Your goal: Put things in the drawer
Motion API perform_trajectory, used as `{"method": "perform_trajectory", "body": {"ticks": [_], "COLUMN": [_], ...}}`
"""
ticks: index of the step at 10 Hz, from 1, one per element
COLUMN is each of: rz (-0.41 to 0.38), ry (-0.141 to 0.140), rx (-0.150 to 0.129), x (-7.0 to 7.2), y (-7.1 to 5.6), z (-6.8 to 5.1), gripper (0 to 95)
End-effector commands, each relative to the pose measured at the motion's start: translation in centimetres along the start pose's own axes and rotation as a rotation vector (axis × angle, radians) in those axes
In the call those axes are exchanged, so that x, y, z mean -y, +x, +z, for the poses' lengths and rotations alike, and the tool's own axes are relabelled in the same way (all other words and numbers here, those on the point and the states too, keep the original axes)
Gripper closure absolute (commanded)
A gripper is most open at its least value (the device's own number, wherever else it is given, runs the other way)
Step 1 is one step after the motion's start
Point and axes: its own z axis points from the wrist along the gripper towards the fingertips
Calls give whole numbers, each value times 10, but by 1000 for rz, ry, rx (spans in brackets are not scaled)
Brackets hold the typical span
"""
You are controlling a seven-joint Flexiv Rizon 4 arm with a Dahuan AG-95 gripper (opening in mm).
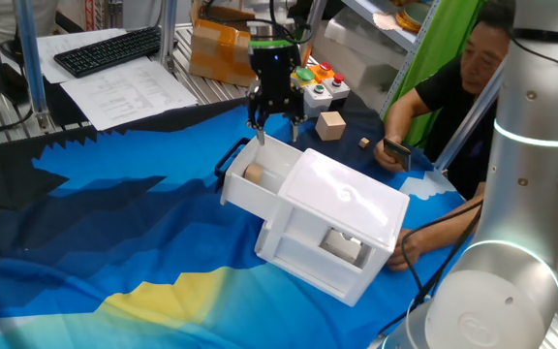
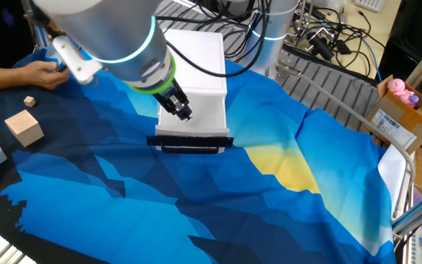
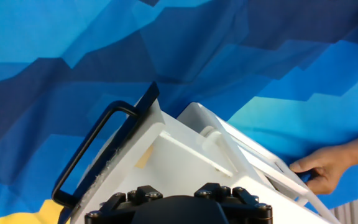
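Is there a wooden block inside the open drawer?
Yes, in one fixed view a small pale wooden block lies in the open white drawer, just below the gripper.

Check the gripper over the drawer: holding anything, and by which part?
Holding nothing. The gripper hangs over the open drawer, and one view shows an empty gap between its fingers. One block lies in the drawer, apart from the gripper.

White drawer (image 1: 252, 182) pulled out of cabinet, black handle (image 1: 229, 158) in front. One tan block (image 1: 254, 174) inside. Larger cube (image 1: 331, 125) and tiny block (image 1: 364, 142) on cloth beyond.
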Motion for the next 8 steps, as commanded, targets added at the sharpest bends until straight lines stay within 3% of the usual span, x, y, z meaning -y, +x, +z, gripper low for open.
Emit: {"method": "perform_trajectory", "body": {"ticks": [1, 2, 3, 6, 8], "rz": [9, 22, 14, -22, 7], "ry": [-46, -97, -115, -166, -175], "rx": [21, 29, 51, 50, 65], "x": [0, 0, 0, -2, -19], "y": [1, 1, 0, -4, -18], "z": [2, 2, 0, -8, -21], "gripper": [380, 380, 380, 950, 950]}}
